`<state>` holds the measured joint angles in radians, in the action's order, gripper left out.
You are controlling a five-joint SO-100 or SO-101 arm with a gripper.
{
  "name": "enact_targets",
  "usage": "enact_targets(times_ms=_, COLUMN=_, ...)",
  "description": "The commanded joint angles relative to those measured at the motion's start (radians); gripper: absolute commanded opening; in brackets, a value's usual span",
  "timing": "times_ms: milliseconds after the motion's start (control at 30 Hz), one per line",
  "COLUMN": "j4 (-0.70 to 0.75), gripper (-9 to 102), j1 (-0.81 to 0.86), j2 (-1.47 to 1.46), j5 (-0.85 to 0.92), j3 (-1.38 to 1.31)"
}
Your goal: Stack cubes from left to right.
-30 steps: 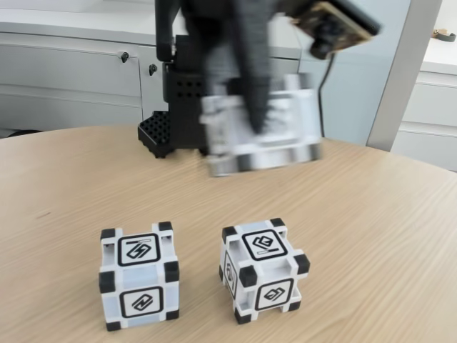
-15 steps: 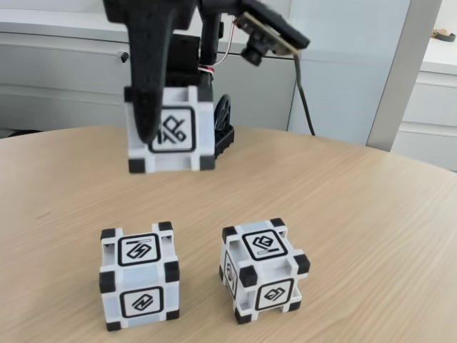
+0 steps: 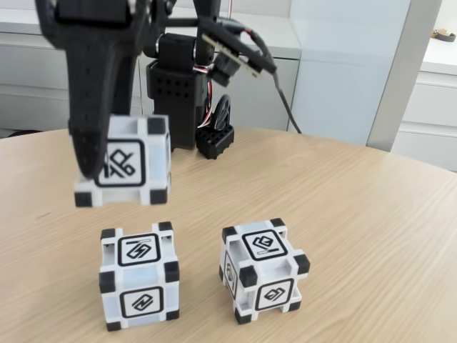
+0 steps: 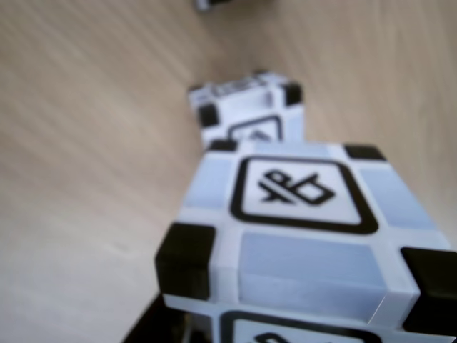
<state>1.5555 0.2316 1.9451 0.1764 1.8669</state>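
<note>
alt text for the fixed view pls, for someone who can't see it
A black robot gripper holds a white cube with black corners in the air, above and slightly left of the left cube of two matching ones on a round wooden table. The right cube sits apart from the left one, and the arm's black base stands at the table's far edge.

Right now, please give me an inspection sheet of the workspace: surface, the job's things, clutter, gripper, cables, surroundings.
Surface: round wooden table, bare wood around the cubes.
Job's things: held cube in the air, above and slightly left of the left cube in the fixed view; right cube beside it, apart, turned at an angle.
Clutter: nothing seen.
Gripper: gripper shut on the held cube, not touching the cubes below.
Cables: black cable hangs from the arm's camera down behind the table.
Surroundings: grey cabinets behind; arm base at the table's far edge.
</note>
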Motion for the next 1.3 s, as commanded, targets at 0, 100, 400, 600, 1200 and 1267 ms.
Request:
enact_targets(times_ms=0, j4=0.005, gripper=0, j1=0.008, j2=-0.034, j5=-0.006, j3=-0.071)
enact_targets(times_ms=100, j4=0.005, gripper=0, j1=0.006, j2=-0.06, j5=-0.018, j3=-0.103)
enact_targets(times_ms=400, j4=0.005, gripper=0, j1=0.006, j2=-0.144, j5=-0.051, j3=-0.173)
enact_targets(times_ms=600, j4=0.005, gripper=0, j1=0.005, j2=-0.172, j5=-0.069, j3=-0.175)
enact_targets(times_ms=1200, j4=0.005, gripper=0, j1=-0.014, j2=-0.293, j5=-0.075, j3=-0.175)
enact_targets(times_ms=1267, j4=0.005, gripper=0, j1=-0.014, j2=-0.296, j5=-0.071, j3=-0.175)
